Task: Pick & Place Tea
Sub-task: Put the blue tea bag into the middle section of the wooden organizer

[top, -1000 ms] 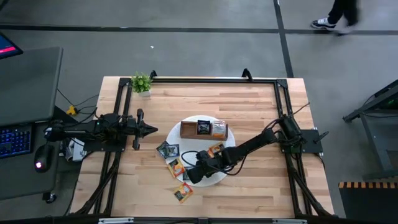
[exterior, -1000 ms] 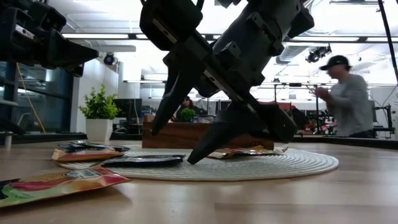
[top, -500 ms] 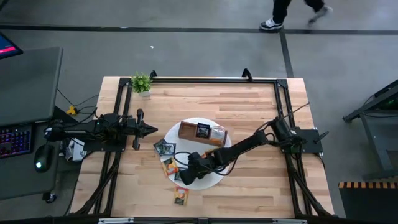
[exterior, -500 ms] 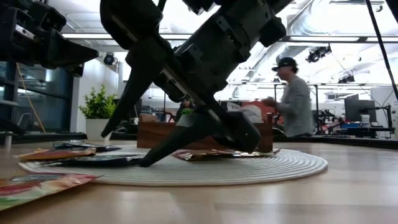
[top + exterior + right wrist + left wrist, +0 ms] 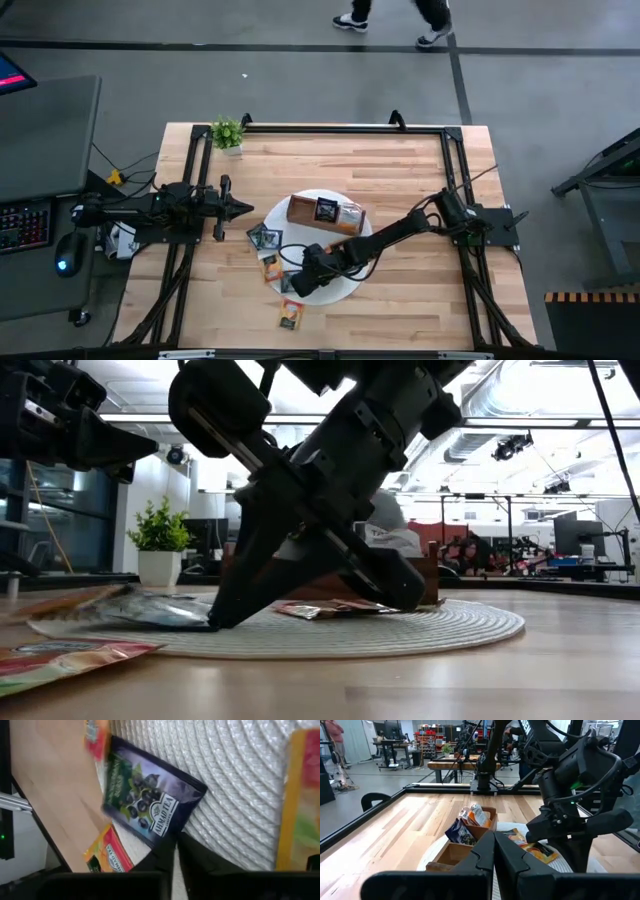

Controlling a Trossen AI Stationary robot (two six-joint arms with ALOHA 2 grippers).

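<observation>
Right wrist view: the right hand [image 5: 175, 851] has its two dark fingers pinched onto the near edge of a dark blue-green tea sachet [image 5: 150, 804]
Writing on held sachet: "AHMAD TEA" in white, with a smaller line under it too small to read; a berry picture fills the middle
Where the held sachet lies: at the edge of the white woven round mat [image 5: 240, 790], partly over the bare wood
Neighbouring sachets: an orange-yellow sachet [image 5: 106, 855] just beside the held one on the wood, its lettering not readable; a yellow sachet [image 5: 298, 800] on the mat, farther off
High view, right hand: reaching in from the right arm, down at the left rim of the mat [image 5: 288, 281], among the scattered sachets
High view, loose tea: a dark sachet [image 5: 266, 238] on the worktop [image 5: 400, 170] left of the mat; another orange sachet [image 5: 290, 314] alone on the wood nearer the front edge
Wooden box: the brown wooden box [image 5: 325, 212] stands on the mat, with sachets standing in its compartments
Left hand: the left hand [image 5: 238, 208] hangs clenched over the worktop's left side, well apart from the tea
Low view: the held sachet [image 5: 160, 610] lies tilted, its edge lifted off the mat
Potted plant: a small green potted plant [image 5: 228, 133] at the far left corner
</observation>
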